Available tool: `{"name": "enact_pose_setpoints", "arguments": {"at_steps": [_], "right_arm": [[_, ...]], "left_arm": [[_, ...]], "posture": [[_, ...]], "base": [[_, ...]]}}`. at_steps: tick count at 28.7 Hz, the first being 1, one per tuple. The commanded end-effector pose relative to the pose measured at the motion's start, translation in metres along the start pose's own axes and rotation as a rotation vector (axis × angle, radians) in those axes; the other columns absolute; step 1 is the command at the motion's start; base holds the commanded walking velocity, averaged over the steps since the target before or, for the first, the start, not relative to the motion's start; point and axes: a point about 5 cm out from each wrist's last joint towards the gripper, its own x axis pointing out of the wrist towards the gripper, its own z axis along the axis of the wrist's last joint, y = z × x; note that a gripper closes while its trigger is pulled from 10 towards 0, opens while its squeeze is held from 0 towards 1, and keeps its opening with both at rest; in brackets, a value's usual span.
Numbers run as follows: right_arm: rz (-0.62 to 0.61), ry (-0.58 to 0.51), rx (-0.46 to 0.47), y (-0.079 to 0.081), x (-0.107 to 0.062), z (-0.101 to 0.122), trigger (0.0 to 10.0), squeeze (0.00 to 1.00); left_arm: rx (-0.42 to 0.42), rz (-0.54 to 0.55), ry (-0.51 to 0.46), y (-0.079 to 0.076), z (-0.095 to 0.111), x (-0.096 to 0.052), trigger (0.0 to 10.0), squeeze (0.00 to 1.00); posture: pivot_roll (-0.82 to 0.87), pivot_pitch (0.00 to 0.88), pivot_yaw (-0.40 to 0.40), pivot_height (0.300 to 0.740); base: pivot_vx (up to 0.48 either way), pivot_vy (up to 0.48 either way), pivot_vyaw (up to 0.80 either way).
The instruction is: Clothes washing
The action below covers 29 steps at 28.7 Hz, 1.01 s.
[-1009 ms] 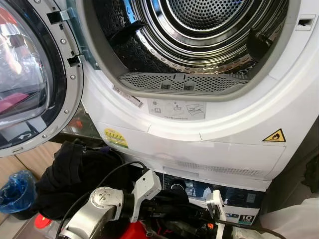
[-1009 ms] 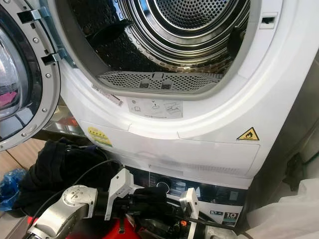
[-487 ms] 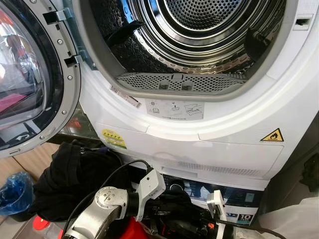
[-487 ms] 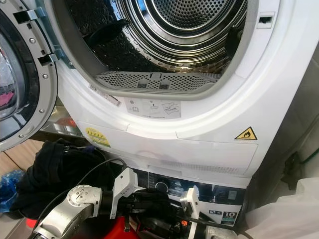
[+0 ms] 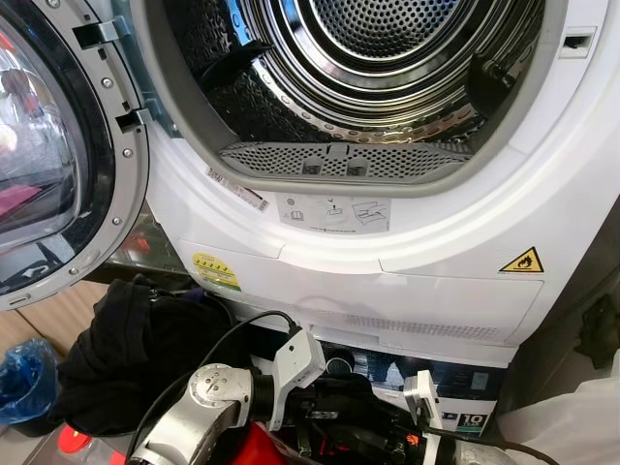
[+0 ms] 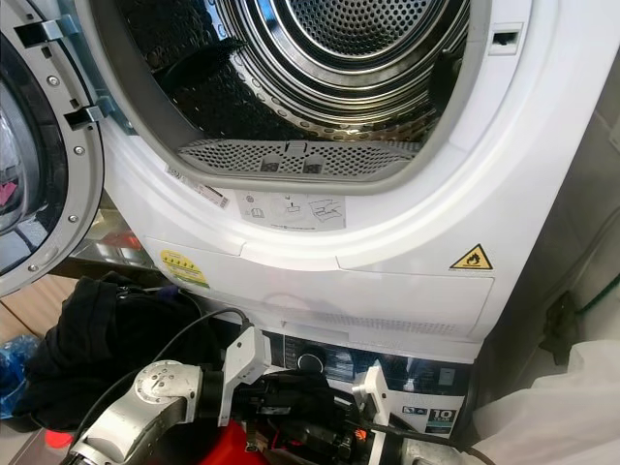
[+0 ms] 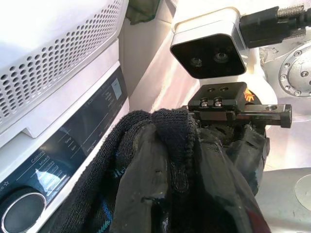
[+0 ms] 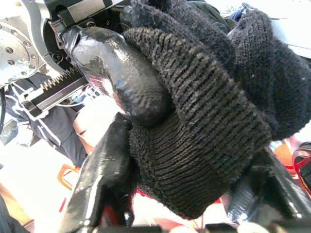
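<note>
Tools: we had the left tool (image 7: 194, 145) and right tool (image 8: 146, 126) both clamped on one black knit garment (image 8: 204, 121), low before the machine.
Handling: soft, light, floppy; we judged a bunched fold the best hold.
Pile: dark clothes (image 5: 126, 349) lay beside us.
Drum: the open drum (image 5: 368, 68) looked bare.

Floor: light wood-look floor (image 5: 53, 310), bare strip visible under the open round glass-and-chrome door (image 5: 58, 165). On it, left of the machines: pile of black clothing (image 5: 136, 354), slumped against the lower machine's front. Just beside the pile, further left: crumpled blue plastic bag (image 5: 21, 373). Right side: white fabric heap (image 6: 542, 417) at the foot of the stacked white machines (image 5: 436, 262). Contact points under the pile hidden.
</note>
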Motion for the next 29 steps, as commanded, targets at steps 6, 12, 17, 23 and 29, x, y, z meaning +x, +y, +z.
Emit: {"name": "enact_pose_setpoints", "arguments": {"at_steps": [6, 12, 17, 23, 29], "right_arm": [[0.163, 0.042, 0.017, 0.0172, 0.0255, -0.0099, 0.0, 0.00], [0.162, 0.040, 0.017, 0.0171, 0.0258, -0.0099, 0.0, 0.00], [0.163, 0.030, 0.018, 0.0168, 0.0262, -0.0085, 0.0, 0.00], [0.162, 0.027, 0.015, 0.0165, 0.0263, -0.0069, 0.0, 0.00], [0.161, 0.028, 0.014, 0.0164, 0.0264, -0.0072, 0.0, 0.00]], "left_arm": [[0.038, 0.074, -0.066, 0.0081, 0.0137, 0.0036, 10.0, 0.00], [0.033, 0.070, -0.069, 0.0073, 0.0137, 0.0034, 10.0, 0.00], [0.034, 0.075, -0.074, 0.0080, 0.0143, 0.0032, 10.0, 0.00], [0.033, 0.083, -0.080, 0.0088, 0.0155, 0.0033, 10.0, 0.00], [0.033, 0.086, -0.084, 0.0087, 0.0157, 0.0026, 10.0, 0.00]], "posture": [[-0.09, 0.000, 0.148, 0.740], [-0.09, 0.000, 0.146, 0.740], [-0.09, 0.000, 0.145, 0.740], [-0.08, 0.000, 0.143, 0.740], [-0.08, 0.000, 0.143, 0.740]], "base": [[0.000, 0.000, 0.00], [0.000, 0.000, 0.00], [0.000, 0.000, 0.00], [0.000, 0.000, 0.00], [0.000, 0.000, 0.00]]}}
